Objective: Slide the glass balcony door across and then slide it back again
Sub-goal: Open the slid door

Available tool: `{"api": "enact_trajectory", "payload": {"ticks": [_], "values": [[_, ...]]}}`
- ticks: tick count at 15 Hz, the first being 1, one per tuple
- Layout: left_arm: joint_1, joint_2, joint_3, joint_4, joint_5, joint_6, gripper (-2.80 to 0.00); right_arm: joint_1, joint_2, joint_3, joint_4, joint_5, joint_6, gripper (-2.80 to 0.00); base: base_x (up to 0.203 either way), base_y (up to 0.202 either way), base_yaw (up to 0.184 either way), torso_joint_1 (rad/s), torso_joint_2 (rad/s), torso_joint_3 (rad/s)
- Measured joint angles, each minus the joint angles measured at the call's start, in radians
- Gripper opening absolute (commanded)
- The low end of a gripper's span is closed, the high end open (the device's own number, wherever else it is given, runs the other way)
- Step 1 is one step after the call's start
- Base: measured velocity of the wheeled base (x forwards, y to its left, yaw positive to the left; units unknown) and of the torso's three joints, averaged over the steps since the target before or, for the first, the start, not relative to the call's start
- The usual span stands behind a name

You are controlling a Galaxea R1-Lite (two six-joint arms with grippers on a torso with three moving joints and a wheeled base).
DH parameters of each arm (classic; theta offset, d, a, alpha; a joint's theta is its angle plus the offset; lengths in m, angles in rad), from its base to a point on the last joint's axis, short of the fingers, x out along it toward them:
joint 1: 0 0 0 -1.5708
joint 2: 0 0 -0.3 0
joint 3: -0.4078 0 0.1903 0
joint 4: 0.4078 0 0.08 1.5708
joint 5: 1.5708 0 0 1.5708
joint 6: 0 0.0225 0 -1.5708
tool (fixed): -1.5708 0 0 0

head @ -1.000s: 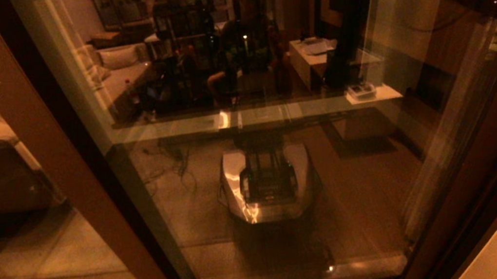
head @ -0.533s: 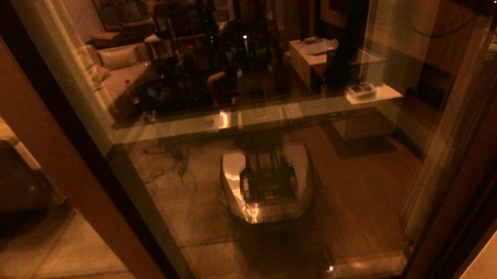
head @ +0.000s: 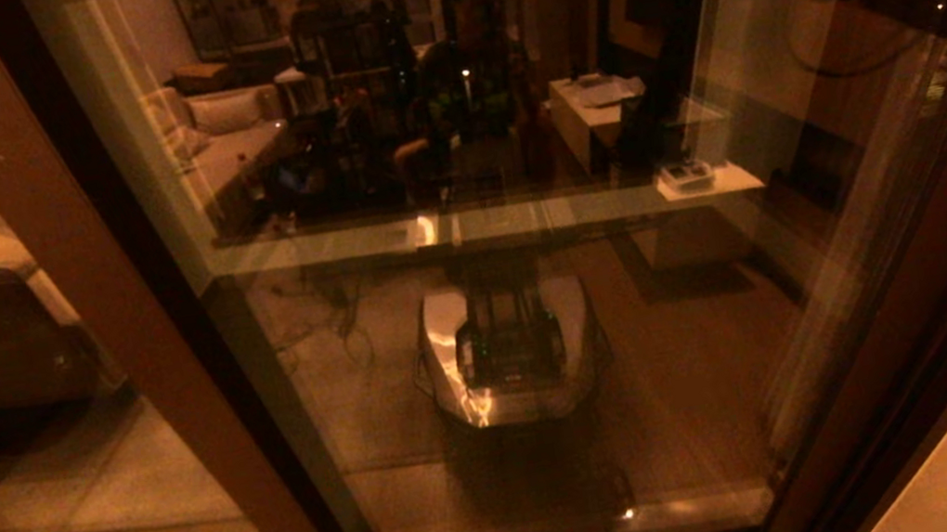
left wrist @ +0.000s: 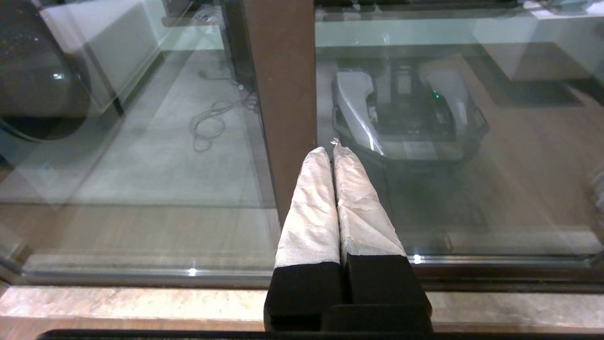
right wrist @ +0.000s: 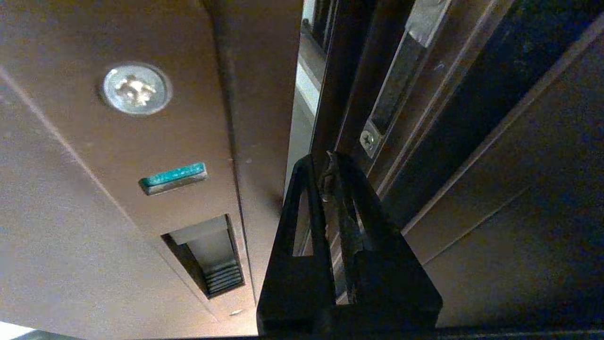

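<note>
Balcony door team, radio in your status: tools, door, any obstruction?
Right tool shut, tips at the gap beside the glass balcony door stile. Left tool shut, parked low. Nothing in the way.

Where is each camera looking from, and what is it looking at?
Head view: up on the robot's head, looking down at the glass balcony door; its own body shows only as a reflection.
Left wrist view: behind the left pincer, shut, facing a brown stile and the glass.
Right wrist view: behind the right pincer, shut, tips at the gap beside the door's handle slot.
Shared: head and left wrist views both show the reflected robot base.
</note>
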Motion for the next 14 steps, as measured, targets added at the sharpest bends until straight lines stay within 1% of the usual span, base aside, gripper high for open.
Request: {"api": "enact_trajectory", "payload": {"ticks": [9, 12, 14], "values": [[0.0, 0.0, 0.0, 0.0, 0.0, 0.0, -2.8, 0.054, 0.013, 0.006, -0.015, 0.005, 0.057, -2.8, 0.0, 0.0, 0.0, 0.0, 0.0, 0.0], [0.0, 0.0, 0.0, 0.0, 0.0, 0.0, -2.8, 0.06, 0.002, 0.029, -0.009, 0.009, 0.06, -2.8, 0.0, 0.0, 0.0, 0.0, 0.0, 0.0], [0.0, 0.0, 0.0, 0.0, 0.0, 0.0, -2.8, 0.062, -0.008, 0.046, -0.008, 0.026, 0.06, -2.8, 0.0, 0.0, 0.0, 0.0, 0.0, 0.0]]}}
